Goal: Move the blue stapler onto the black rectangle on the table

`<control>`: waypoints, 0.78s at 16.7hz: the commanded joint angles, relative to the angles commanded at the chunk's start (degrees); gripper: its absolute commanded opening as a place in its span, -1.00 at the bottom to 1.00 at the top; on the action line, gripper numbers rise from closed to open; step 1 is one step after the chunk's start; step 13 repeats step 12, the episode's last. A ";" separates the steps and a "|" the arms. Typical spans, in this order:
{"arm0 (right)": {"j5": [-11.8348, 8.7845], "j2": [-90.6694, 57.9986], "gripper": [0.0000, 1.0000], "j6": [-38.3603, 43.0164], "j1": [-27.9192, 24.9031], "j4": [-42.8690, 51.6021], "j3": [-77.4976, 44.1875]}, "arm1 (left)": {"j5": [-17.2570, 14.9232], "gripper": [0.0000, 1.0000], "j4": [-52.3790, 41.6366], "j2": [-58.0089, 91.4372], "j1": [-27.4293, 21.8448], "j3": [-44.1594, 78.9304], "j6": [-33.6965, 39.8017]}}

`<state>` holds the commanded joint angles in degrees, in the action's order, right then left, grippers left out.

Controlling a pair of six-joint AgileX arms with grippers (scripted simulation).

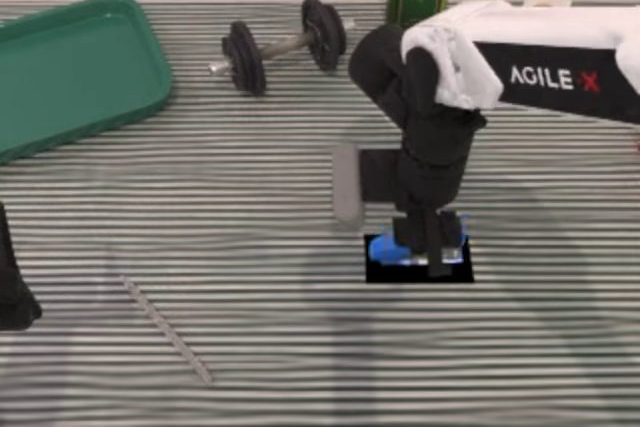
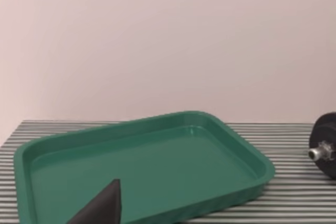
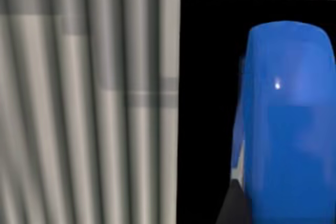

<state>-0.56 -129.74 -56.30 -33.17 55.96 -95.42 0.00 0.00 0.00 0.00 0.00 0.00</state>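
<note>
Right gripper (image 1: 432, 247) lowered at table (image 1: 300, 327) centre, toward 5 o'clock, over rectangle (image 1: 385, 273). Stapler (image 1: 385, 247) lies over rectangle, so task judged near complete. Whether fingers clamp stapler: cannot be told. Left gripper (image 1: 14, 297) parked at 9 o'clock edge, idle; finger state cannot be told.

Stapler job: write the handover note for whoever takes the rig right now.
Right hand: down over the rectangle, around the stapler; whether its fingers are closed can't be made out.
Left hand: parked at the table's left edge, idle.
Stapler: over the rectangle, its blue end showing beside the hand.
Done: stapler brought to the rectangle.
Left: confirm it rests flat, release, lift the right arm away.
</note>
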 joint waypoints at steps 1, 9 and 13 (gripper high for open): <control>0.00 0.00 0.21 0.00 0.00 0.00 0.00 | 0.00 1.00 0.00 0.00 0.00 0.00 0.00; 0.00 0.00 1.00 0.00 0.00 0.00 0.00 | 0.00 1.00 0.00 0.00 0.00 0.00 0.00; 0.00 0.00 1.00 0.00 0.00 0.00 0.00 | 0.00 1.00 0.00 0.00 0.00 0.00 0.00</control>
